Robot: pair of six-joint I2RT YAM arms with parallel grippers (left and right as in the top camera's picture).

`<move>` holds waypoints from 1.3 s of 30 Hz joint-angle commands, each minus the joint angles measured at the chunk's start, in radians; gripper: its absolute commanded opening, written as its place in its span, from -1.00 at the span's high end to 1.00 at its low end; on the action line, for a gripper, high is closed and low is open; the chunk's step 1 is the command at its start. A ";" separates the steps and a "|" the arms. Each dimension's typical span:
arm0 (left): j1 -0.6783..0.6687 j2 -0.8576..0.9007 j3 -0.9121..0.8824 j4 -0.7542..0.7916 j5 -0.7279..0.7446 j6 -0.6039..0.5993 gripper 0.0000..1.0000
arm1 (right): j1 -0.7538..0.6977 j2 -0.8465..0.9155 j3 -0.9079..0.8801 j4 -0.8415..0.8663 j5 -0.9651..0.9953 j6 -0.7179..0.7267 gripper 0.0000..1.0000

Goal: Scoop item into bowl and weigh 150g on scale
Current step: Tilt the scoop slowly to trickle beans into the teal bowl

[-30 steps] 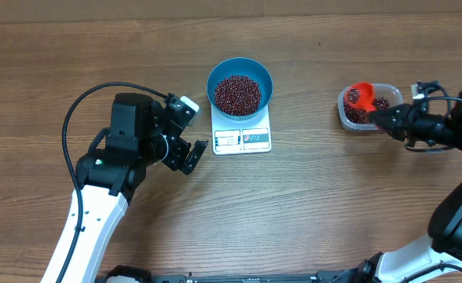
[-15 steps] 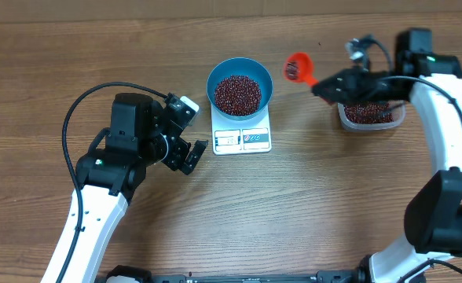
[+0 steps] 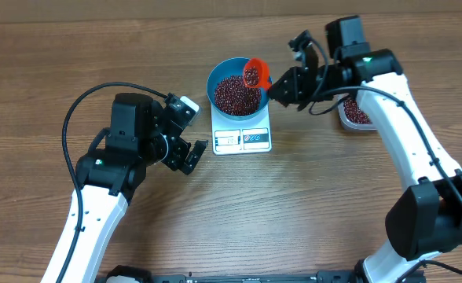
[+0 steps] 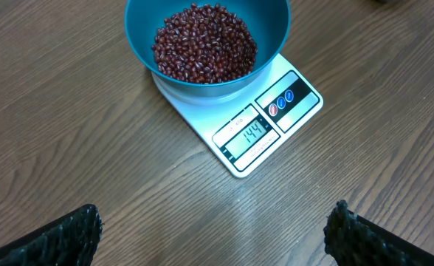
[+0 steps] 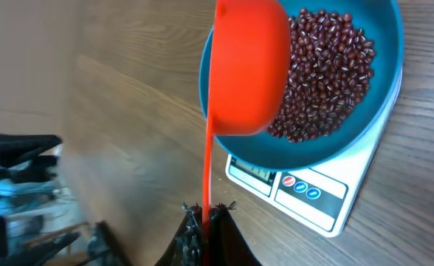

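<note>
Orange scoop (image 3: 254, 72) above beans (image 3: 235, 94) in bowl (image 3: 231, 65) | right fingers (image 5: 229, 247) pinching handle (image 5: 206, 177)

The wooden table (image 3: 294, 204) bears the scale (image 3: 243, 140) and a clear tub (image 3: 347, 120), well apart.

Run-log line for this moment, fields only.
right gripper: shut on scoop | scoop: loaded, over bowl | bowl: beans inside, on scale | left gripper: open

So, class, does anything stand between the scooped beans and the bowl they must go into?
Nothing visible does. The right gripper, jaws shut on the handle of the scoop, holds the beans directly over the open bowl on the scale.
</note>
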 commanded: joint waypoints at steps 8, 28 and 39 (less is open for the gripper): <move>0.004 0.007 0.015 0.002 -0.007 -0.010 -0.99 | 0.122 -0.038 0.027 0.039 0.281 0.019 0.93; 0.005 0.007 0.015 0.002 -0.007 -0.010 -0.99 | 0.214 -0.038 0.027 0.069 0.516 -0.108 0.93; 0.005 0.007 0.015 0.002 -0.007 -0.010 -0.99 | 0.214 -0.038 0.027 0.079 0.569 -0.146 0.93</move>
